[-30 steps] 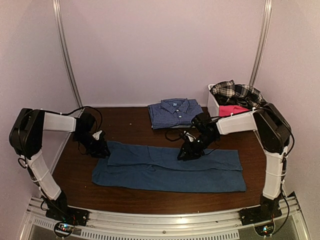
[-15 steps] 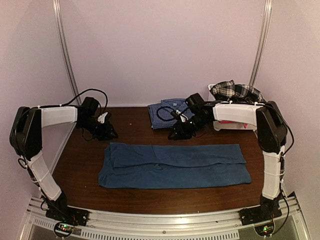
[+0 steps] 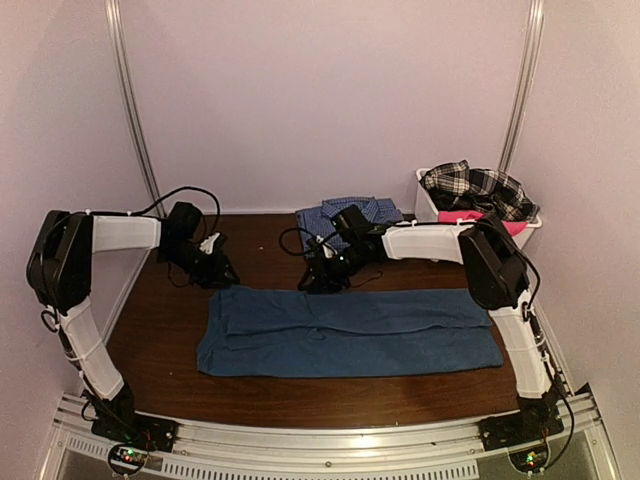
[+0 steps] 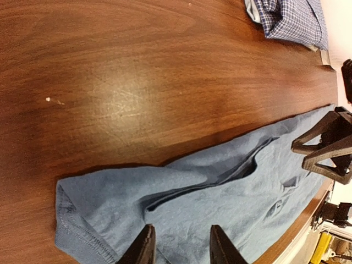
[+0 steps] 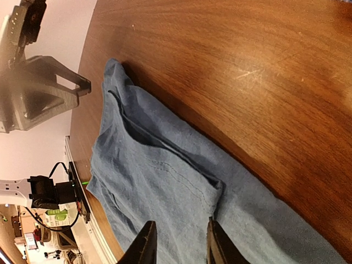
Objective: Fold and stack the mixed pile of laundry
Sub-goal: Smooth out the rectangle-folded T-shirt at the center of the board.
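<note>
The dark blue T-shirt [image 3: 350, 330] lies flat on the table [image 3: 260, 250], folded into a long strip. My left gripper [image 3: 222, 275] is open and empty just above its far left corner; in the left wrist view [image 4: 181, 248] the cloth [image 4: 220, 187] is under the fingertips. My right gripper [image 3: 312, 283] is open and empty over the far edge left of the middle, above the cloth [image 5: 165, 181] in its own view [image 5: 179, 248]. The black-and-white plaid shirt [image 3: 475, 185] and the pink piece [image 3: 470, 216] lie in the bin. No pale blue piece shows.
A folded blue checked shirt [image 3: 350, 215] lies at the back middle, also in the left wrist view [image 4: 291, 19]. The white bin [image 3: 428, 208] stands at the back right. Walls close in on three sides. A metal rail [image 3: 330, 440] runs along the near edge.
Both grippers lifted off the T-shirt's far edge and drew back. The right gripper then swung left along the far edge. The T-shirt settled into a flatter strip.
</note>
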You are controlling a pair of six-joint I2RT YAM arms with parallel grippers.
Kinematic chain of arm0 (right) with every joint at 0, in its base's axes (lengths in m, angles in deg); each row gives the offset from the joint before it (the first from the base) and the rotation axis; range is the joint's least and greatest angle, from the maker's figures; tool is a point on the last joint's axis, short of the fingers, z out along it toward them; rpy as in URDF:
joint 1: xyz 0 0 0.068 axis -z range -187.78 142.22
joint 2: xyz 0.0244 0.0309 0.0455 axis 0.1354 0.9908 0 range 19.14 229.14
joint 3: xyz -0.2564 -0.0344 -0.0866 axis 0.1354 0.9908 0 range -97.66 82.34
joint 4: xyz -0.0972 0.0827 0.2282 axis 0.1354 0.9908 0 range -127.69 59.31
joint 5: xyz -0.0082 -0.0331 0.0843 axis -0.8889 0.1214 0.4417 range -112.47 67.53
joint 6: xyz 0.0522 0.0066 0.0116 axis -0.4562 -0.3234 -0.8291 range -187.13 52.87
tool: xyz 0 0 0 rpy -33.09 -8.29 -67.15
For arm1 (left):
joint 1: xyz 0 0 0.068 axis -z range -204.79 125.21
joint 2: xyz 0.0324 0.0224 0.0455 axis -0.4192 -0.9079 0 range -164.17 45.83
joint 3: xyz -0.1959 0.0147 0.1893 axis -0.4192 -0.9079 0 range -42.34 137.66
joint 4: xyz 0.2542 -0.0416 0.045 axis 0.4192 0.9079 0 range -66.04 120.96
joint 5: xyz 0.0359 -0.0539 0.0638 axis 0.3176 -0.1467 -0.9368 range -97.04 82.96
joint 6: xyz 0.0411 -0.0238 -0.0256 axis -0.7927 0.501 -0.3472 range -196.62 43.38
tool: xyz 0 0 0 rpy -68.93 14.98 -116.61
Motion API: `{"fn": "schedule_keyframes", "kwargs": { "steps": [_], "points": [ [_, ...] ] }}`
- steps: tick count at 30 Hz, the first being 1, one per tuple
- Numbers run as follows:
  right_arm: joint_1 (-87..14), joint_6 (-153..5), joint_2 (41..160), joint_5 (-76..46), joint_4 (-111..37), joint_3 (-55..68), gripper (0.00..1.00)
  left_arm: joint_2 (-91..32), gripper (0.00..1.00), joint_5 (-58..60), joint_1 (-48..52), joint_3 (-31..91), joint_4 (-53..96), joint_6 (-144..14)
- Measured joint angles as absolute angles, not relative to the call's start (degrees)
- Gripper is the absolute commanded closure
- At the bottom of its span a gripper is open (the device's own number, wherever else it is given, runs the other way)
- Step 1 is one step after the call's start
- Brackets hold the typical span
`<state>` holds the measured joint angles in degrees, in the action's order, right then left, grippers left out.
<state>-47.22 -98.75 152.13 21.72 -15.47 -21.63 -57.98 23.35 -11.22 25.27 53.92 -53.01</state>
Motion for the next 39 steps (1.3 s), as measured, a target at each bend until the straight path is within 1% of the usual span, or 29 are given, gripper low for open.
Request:
{"fn": "schedule_keyframes", "kwargs": {
  "steps": [4, 11, 14, 17, 23, 25, 27, 31, 34, 37, 39],
  "points": [
    [-48.01, -100.41, 154.99, 22.22, -15.89, -23.55, 0.68, -59.05, 0.65, 23.79, -11.22, 25.27, 53.63, -53.01],
    [-48.31, -101.85, 156.26, 22.29, -16.06, -24.88, 0.72, -61.33, 0.65, 23.88, -11.20, 25.27, 53.52, -53.01],
    [-48.31, -101.88, 157.07, 22.13, -15.80, -26.02, 0.67, -61.46, 0.65, 23.88, -11.16, 25.27, 53.46, -53.01],
    [-48.31, -101.70, 157.68, 21.19, -14.71, -26.85, 0.66, -61.55, 0.65, 23.88, -11.16, 25.27, 53.41, -53.01],
    [-48.25, -101.57, 157.81, 19.12, -13.05, -27.40, 0.60, -62.20, 0.65, 23.92, -10.79, 25.29, 52.80, -53.01],
    [-48.25, -101.61, 158.07, 18.48, -12.55, -28.05, 0.60, -63.03, 0.64, 23.94, -10.59, 25.36, 52.63, -53.01],
    [-48.25, -101.68, 158.25, 18.07, -12.52, -28.34, 0.62, -63.93, 0.65, 23.92, -10.42, 25.45, 52.63, -53.01],
    [-48.25, -102.05, 158.86, 17.96, -12.44, -29.21, 0.68, -64.78, 0.69, 23.88, -10.20, 25.53, 52.65, -53.03],
    [-48.25, -102.14, 159.52, 18.00, -12.48, -30.04, 0.73, -64.80, 0.77, 23.90, -9.91, 25.84, 52.65, -53.18],
    [-48.25, -102.29, 159.76, 18.05, -12.52, -30.06, 0.82, -64.80, 0.86, 23.94, -9.72, 26.12, 52.63, -53.40],
    [-48.25, -102.36, 159.84, 18.24, -12.61, -30.06, 0.91, -64.80, 0.95, 23.99, -9.67, 26.25, 52.63, -53.71]
  ]
}}
